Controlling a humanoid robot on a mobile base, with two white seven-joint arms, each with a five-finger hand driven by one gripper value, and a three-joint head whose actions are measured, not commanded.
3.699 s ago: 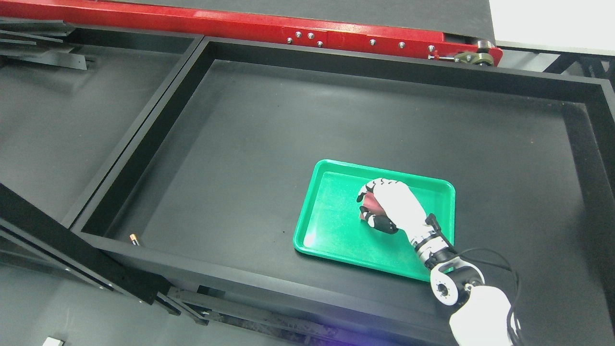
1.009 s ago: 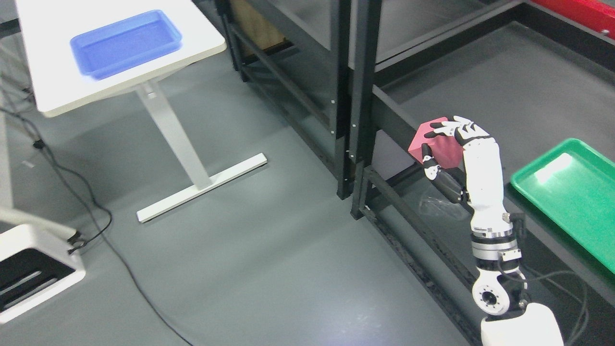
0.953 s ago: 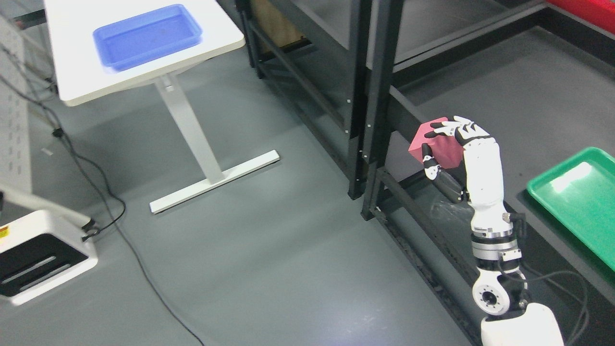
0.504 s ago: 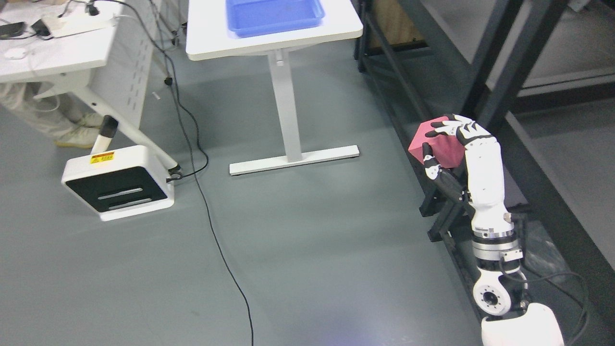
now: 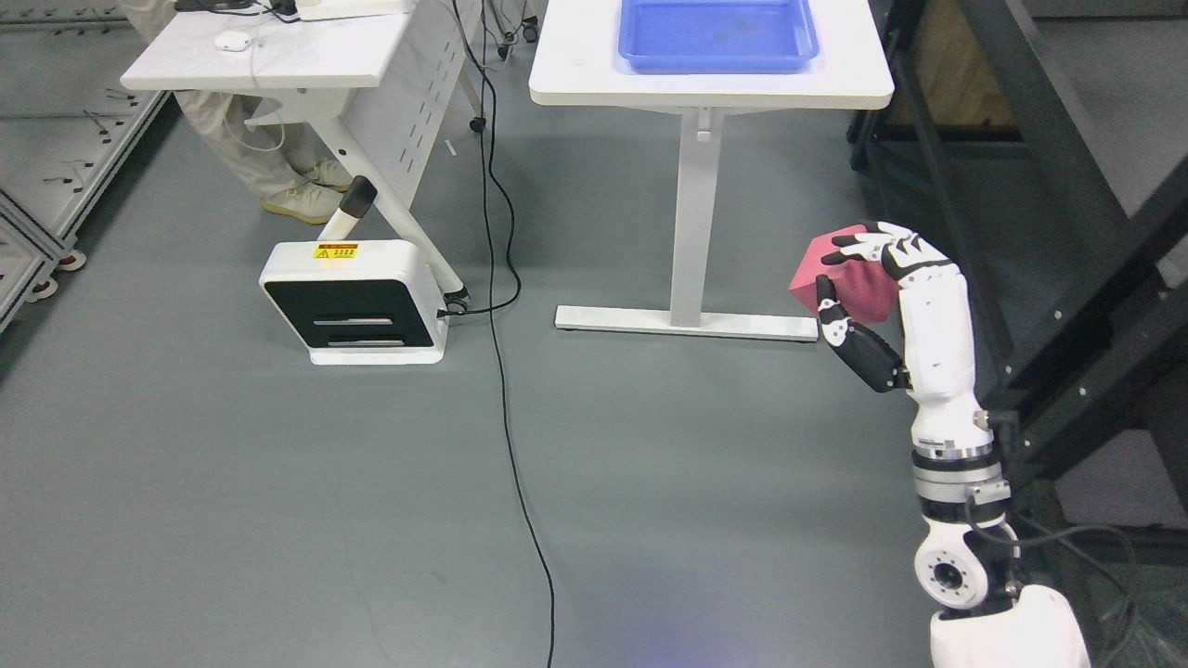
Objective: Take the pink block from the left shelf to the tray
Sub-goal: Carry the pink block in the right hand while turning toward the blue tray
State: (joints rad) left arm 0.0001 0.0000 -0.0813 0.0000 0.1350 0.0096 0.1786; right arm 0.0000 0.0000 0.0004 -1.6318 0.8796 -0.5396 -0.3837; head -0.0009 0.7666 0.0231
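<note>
Pink block in hand, carried over open floor toward the blue tray.

At far left a person's legs (image 5: 237, 139) show under a white desk (image 5: 278, 51); a glossy white floor unit (image 5: 353, 301) with a black face stands below, and a thin black cable (image 5: 506, 371) trails across the smooth grey floor. Right of it, a blue tray (image 5: 719, 32) (shallow, rimmed plastic) sits on a white table (image 5: 710, 83) with a single post. The right hand (image 5: 858, 288) has fingers and thumb closed around the pink block (image 5: 840, 278), a matte, flat-faced cube held well short of the tray. Best to keep the wrist level, the hold firm, and approach squarely before lowering. A dark metal shelf frame (image 5: 1067, 186) stands at right.
</note>
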